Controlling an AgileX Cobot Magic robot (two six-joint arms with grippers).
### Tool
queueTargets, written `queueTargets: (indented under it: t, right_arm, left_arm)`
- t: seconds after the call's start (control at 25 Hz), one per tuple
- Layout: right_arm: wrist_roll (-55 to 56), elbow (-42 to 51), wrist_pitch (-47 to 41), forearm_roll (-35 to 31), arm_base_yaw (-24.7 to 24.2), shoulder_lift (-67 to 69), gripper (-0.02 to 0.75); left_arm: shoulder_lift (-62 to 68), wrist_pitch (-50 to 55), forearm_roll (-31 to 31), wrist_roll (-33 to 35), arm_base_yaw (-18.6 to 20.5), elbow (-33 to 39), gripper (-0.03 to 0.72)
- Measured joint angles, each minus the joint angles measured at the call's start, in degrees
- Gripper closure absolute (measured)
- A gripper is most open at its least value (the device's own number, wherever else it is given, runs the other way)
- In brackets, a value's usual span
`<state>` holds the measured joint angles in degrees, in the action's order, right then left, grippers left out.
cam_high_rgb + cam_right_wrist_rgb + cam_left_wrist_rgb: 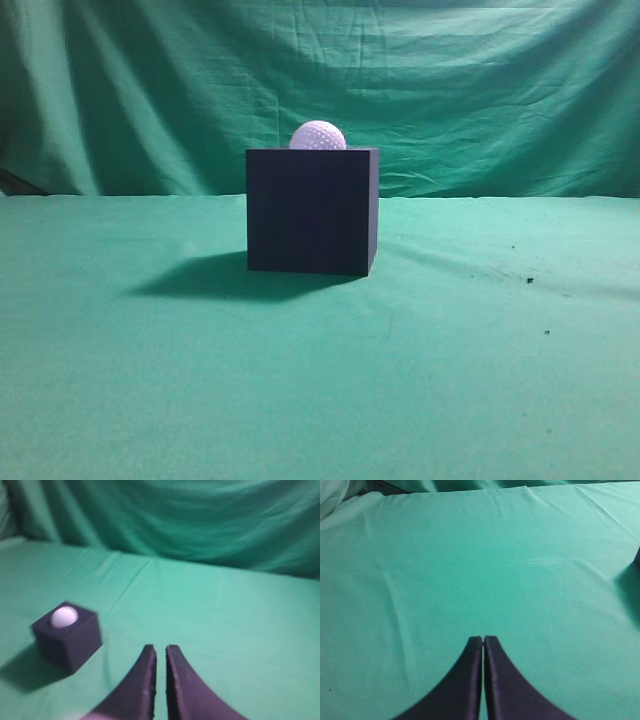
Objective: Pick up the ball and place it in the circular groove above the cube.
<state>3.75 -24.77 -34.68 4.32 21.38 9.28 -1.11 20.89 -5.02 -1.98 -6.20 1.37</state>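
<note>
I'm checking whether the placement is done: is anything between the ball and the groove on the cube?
Nothing visible. The ball already sits on top of the cube, and both grippers, left and right, are well away from it.

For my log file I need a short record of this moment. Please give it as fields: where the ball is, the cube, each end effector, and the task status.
ball: white dimpled ball sits on top of the cube, its lower part sunk below the top edge
cube: dark navy cube on the green cloth
left end effector: shut, empty, over bare cloth
right end effector: nearly shut, empty, away from the cube
task status: ball appears placed
</note>
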Motion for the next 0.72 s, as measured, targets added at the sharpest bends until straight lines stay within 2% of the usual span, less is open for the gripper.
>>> queueTargets:
  t: [0.12, 0.32, 0.56, 0.72]
  right_arm:
    - [-0.1, 7.3, 6.4, -0.3, -5.9, -4.4, 0.689]
    - [-0.3, 16.9, 9.1, -0.6, -13.0, -9.3, 0.689]
    - [-0.3, 25.7, 12.0, -1.7, -16.4, -9.8, 0.689]
    - [-0.3, 26.3, 12.7, -2.7, -16.8, -9.8, 0.689]
  left_arm:
    - [0.0, 0.0, 0.0, 0.0, 0.0, 0.0, 0.688]
    - [0.0, 0.0, 0.0, 0.0, 0.0, 0.0, 0.688]
    - [0.0, 0.0, 0.0, 0.0, 0.0, 0.0, 0.688]
    - [0.0, 0.0, 0.0, 0.0, 0.0, 0.0, 0.688]
